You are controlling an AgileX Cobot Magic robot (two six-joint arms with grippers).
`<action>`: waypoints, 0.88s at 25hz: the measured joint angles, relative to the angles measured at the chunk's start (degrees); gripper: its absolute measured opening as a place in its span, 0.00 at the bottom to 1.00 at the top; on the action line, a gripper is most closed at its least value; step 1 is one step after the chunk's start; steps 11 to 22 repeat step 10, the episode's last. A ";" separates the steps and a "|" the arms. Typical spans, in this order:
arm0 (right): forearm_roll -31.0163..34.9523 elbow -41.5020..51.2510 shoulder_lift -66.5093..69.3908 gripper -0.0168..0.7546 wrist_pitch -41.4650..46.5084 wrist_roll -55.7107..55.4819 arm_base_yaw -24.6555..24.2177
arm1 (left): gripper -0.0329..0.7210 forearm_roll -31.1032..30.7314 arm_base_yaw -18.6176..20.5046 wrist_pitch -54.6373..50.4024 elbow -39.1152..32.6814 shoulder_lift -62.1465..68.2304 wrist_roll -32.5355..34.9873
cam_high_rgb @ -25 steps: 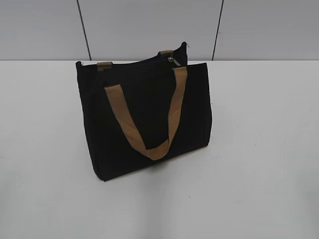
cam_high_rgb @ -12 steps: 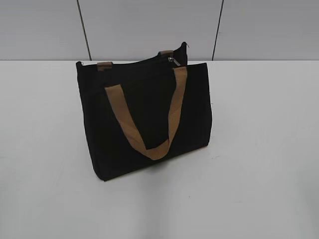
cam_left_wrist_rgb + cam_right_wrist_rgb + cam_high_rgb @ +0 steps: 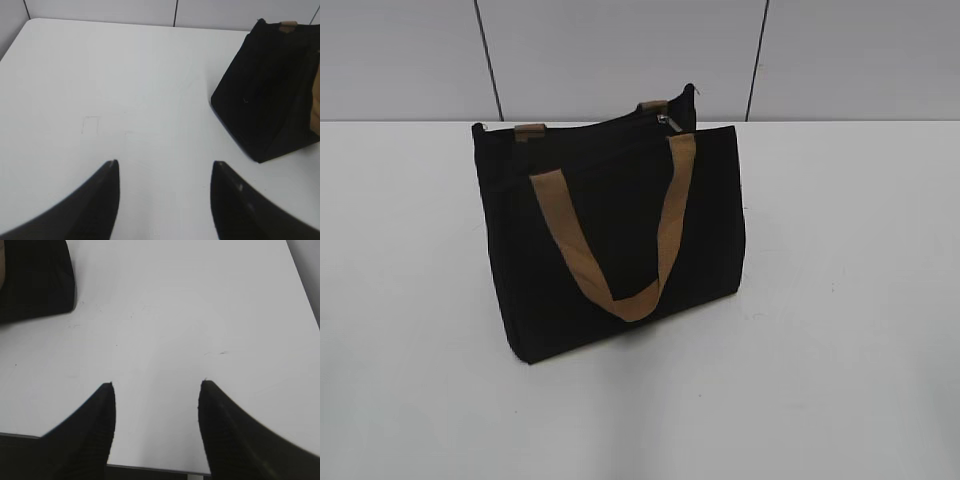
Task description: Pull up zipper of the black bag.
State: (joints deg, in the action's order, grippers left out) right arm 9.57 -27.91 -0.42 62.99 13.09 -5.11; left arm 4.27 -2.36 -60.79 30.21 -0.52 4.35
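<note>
The black bag (image 3: 610,235) stands upright on the white table (image 3: 840,300), with a tan handle hanging down its front. The small silver zipper (image 3: 670,120) sits at the right end of the bag's top edge. Neither arm shows in the exterior view. In the left wrist view my left gripper (image 3: 165,165) is open and empty over bare table, with the bag (image 3: 265,95) to its far right. In the right wrist view my right gripper (image 3: 157,385) is open and empty near the table's front edge, with a corner of the bag (image 3: 35,280) at the upper left.
A grey panelled wall (image 3: 620,50) rises behind the table. The table's front edge (image 3: 150,469) lies just under my right gripper. A faint square mark (image 3: 91,125) is on the tabletop ahead of my left gripper.
</note>
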 joint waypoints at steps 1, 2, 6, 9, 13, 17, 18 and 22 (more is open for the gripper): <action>0.00 0.00 0.00 0.56 0.00 0.00 0.00 | 0.62 0.00 0.00 0.00 0.00 0.00 0.00; 0.00 0.00 0.00 0.56 0.00 0.00 0.00 | 0.62 0.00 0.00 0.00 0.00 0.00 0.00; 0.00 0.00 0.00 0.56 0.00 -0.05 0.00 | 0.62 0.00 0.00 0.00 0.00 0.00 0.00; 0.00 0.00 0.00 0.56 0.00 -0.11 0.06 | 0.61 0.00 0.00 0.00 0.00 0.00 0.00; 0.00 0.00 0.00 0.56 0.00 -0.11 0.06 | 0.61 0.00 0.00 0.00 0.00 0.00 0.00; 0.00 0.00 0.00 0.56 0.00 -0.11 0.06 | 0.61 0.00 0.00 0.00 0.00 0.00 0.00; 0.00 0.00 0.00 0.56 0.00 -0.11 0.06 | 0.61 0.00 0.00 0.00 0.00 0.00 0.00; 0.00 0.00 0.00 0.56 0.00 -0.11 0.06 | 0.61 0.00 0.00 0.00 0.00 0.00 0.00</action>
